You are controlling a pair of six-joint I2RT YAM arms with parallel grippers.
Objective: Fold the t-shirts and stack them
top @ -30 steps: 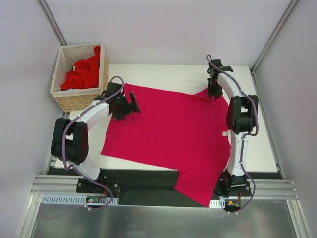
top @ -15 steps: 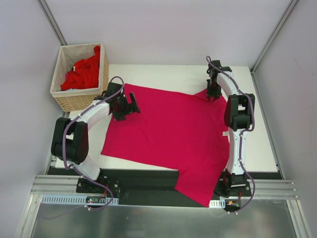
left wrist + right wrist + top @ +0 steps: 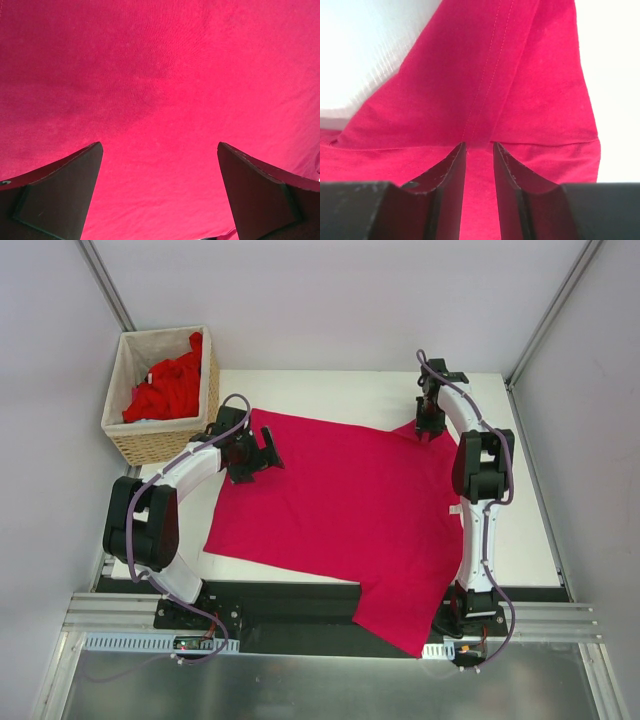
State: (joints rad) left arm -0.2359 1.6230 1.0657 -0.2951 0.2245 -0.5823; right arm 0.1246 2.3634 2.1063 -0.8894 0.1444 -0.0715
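Since the magenta t-shirt [image 3: 340, 510] is limp, we are about to pinch its 1 o'clock sleeve seam; right gripper [image 3: 480, 150] is narrowly open just over it, left gripper [image 3: 160, 155] gapes empty.

A lab test cell: white table [image 3: 350, 390], plain grey panel walls [image 3: 340, 300], aluminium rail [image 3: 330, 615].

Magenta-crimson t-shirt [image 3: 345, 505]; red shirts [image 3: 165, 388]; tan wicker basket [image 3: 160, 445].

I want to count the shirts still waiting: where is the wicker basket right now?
In the top view the wicker basket sits at the table's far left corner, just beyond the left gripper, with bright red shirts heaped inside.
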